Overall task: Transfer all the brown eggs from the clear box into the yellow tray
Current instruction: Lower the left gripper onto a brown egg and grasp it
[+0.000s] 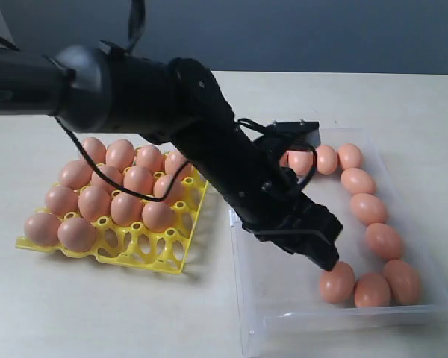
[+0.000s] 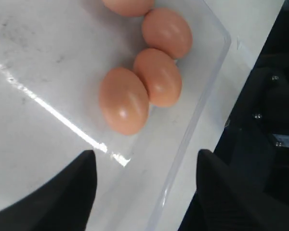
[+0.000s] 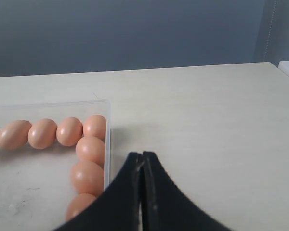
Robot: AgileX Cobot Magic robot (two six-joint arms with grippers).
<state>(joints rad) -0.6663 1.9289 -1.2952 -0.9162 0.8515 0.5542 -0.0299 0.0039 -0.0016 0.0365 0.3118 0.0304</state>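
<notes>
The clear box [image 1: 343, 321] lies on the right of the table. Several brown eggs [image 1: 369, 209] line its far and right walls. The yellow tray [image 1: 145, 257] on the left holds several eggs [image 1: 126, 209]. My left gripper [image 1: 327, 257] reaches into the box, open and empty, just above three eggs in the near right corner. The left wrist view shows that gripper [image 2: 145, 159] over the box's rim [image 2: 202, 106], with the nearest egg [image 2: 124, 100] a little ahead of its fingertips. My right gripper [image 3: 142, 156] is shut on nothing, outside the box's wall [image 3: 107, 144].
The left arm [image 1: 209, 142] crosses over the gap between tray and box. Bare beige table [image 1: 97, 313] lies in front of the tray. My dark right arm is over the table in the left wrist view.
</notes>
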